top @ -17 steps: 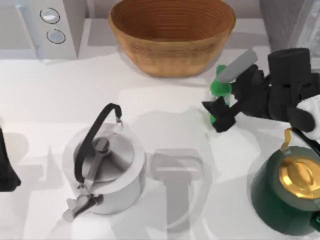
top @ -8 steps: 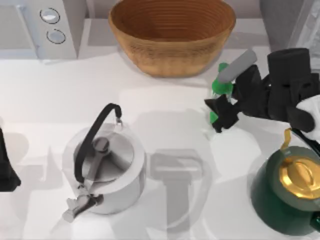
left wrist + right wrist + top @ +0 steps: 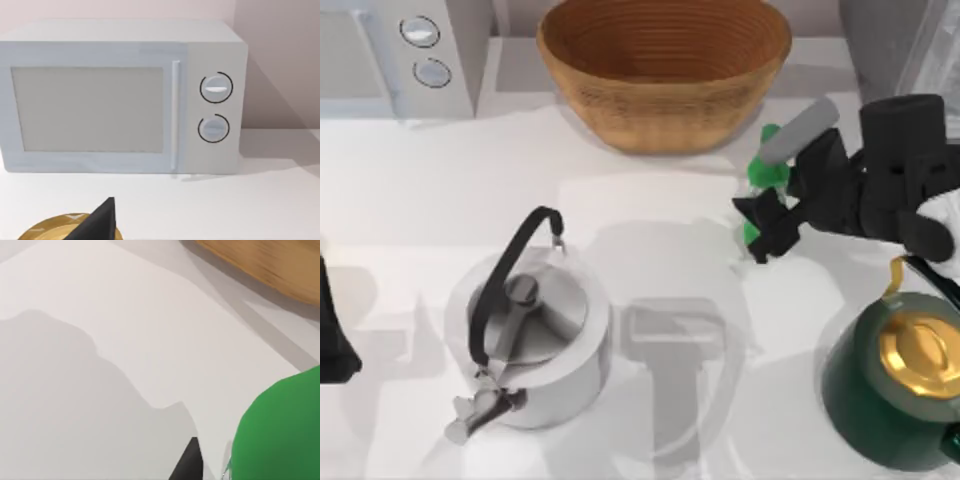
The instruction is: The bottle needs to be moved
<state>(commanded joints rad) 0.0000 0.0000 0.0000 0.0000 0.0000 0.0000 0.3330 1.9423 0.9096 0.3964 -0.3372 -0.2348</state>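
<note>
While my left tool (image 3: 332,340) sits parked at the counter's (image 3: 650,215) left edge, fingers I cannot tell, my right tool (image 3: 768,215) is clamped on the bottle (image 3: 761,172), which sits between its fingers. Just beyond the tool is the wicker basket (image 3: 665,70); the dark green kettle (image 3: 900,385) is near its wrist side.

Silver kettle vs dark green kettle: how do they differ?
The silver kettle stands left of centre with a black arched handle and a silver lid; the dark green kettle sits at the table's right edge with a gold lid. The silver one stands just right of the left gripper, while the green one is just below the right gripper. Both stand upright.
</note>
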